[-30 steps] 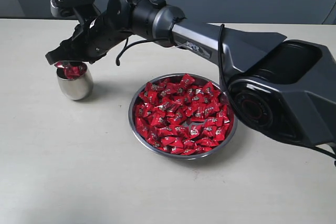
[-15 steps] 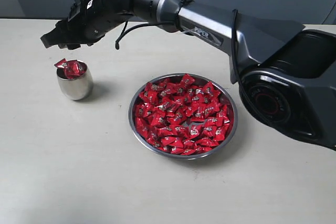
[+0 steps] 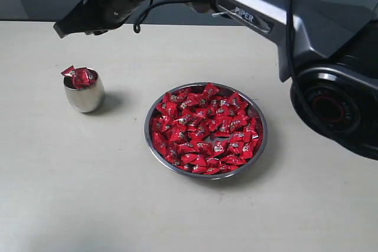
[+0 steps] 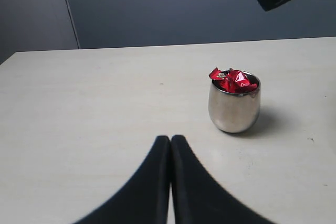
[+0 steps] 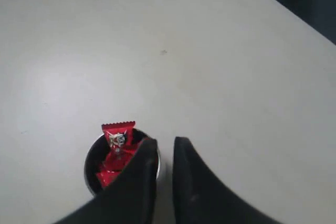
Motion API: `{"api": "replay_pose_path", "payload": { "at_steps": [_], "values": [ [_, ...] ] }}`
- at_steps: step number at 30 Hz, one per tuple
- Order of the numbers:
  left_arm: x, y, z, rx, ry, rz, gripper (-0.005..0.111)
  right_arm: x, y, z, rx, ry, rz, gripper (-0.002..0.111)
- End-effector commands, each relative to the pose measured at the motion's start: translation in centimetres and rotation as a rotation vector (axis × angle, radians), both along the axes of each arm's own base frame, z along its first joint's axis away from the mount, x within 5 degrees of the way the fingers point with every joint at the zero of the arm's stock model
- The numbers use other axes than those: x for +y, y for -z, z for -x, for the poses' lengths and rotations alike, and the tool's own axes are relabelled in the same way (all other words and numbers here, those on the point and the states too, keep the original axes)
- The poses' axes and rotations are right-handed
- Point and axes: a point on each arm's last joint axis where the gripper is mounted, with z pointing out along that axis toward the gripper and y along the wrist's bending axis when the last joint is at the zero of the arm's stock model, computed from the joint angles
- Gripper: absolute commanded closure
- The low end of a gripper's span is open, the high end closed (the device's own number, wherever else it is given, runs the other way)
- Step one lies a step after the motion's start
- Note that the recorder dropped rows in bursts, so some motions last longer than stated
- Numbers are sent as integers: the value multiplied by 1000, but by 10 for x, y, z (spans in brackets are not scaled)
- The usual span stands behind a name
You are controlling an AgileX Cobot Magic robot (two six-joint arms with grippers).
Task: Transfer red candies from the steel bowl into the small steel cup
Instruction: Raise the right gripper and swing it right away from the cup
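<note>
The steel bowl (image 3: 263, 140) sits mid-table, heaped with red candies (image 3: 204, 131). To its left stands the small steel cup (image 3: 84, 95), with red candies (image 3: 80, 77) piled above its rim. My right gripper (image 3: 62, 29) hangs high above and slightly behind the cup. In the right wrist view its jaws (image 5: 166, 142) stand slightly apart and hold nothing, with the cup (image 5: 89, 163) and a candy (image 5: 118, 137) below. My left gripper (image 4: 170, 139) is shut and empty, high over the table, short of the cup (image 4: 234, 109). It does not show in the exterior view.
The right arm (image 3: 254, 13) stretches across the back of the table from its base (image 3: 336, 104) at the right, passing above and behind the bowl. A dark wall runs along the table's far edge. Bare tabletop (image 3: 88, 193) lies in front of the cup and bowl.
My right gripper has risen from just over the cup's mouth to well above it. The candies stay in the cup. Bowl and cup have not moved.
</note>
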Motion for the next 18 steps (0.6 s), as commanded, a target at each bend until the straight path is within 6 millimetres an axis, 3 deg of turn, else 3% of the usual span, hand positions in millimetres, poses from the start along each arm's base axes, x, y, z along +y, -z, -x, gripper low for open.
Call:
{"api": "replay_pose_path", "payload": {
  "at_steps": [1,6,12,18],
  "values": [
    [0,1,0,0,-1,0,106,-14,-30,2,-65,28,41,109],
    [0,1,0,0,-1,0,106,-27,-55,7,-89,57,65,109],
    [0,1,0,0,-1,0,106,-35,-72,14,-64,45,56,109],
    [0,1,0,0,-1,0,106,-57,-90,0,-31,74,-10,109]
  ]
}}
